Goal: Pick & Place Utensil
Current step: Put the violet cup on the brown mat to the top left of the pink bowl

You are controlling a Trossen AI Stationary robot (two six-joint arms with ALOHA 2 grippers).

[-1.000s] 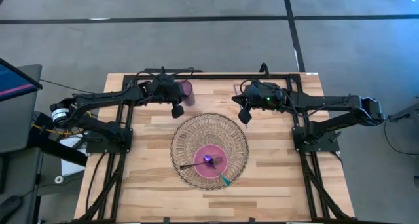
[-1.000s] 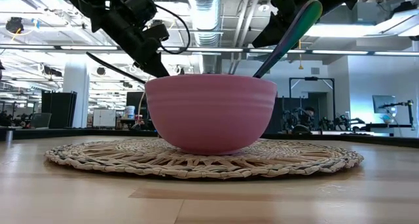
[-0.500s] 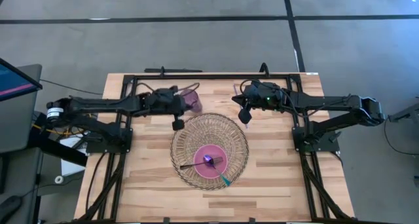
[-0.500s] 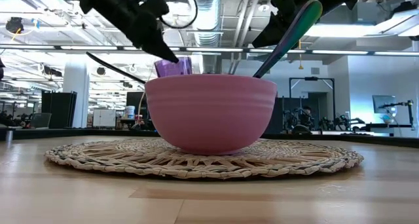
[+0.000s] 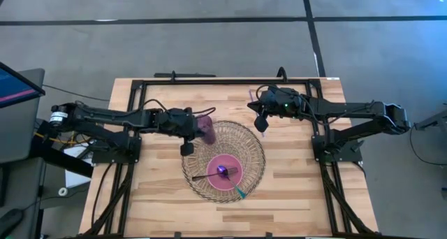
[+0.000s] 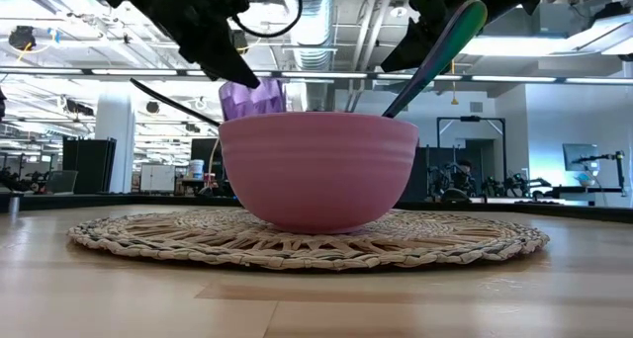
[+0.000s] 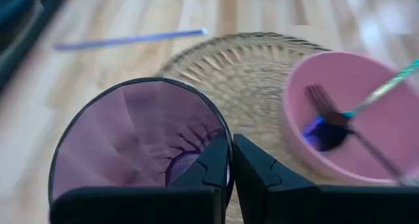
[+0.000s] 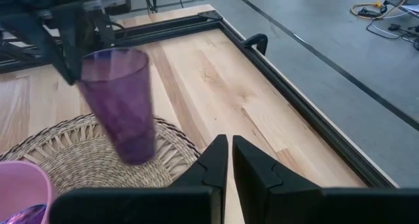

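- The left gripper (image 5: 190, 134) has carried the purple cup (image 5: 205, 129) from the table's back edge over the woven mat (image 5: 255, 138), clamped on its rim.
- The right gripper (image 5: 261, 121) waits clenched, empty, behind the mat.
- A fork (image 5: 209, 175) rests in the pink bowl (image 5: 225, 173).

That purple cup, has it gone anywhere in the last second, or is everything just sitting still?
The left gripper, shut on the purple cup, has carried it from the table's far edge to above the rim of the woven mat, nearer the pink bowl. The right gripper stayed put, and the utensils remain in the bowl.
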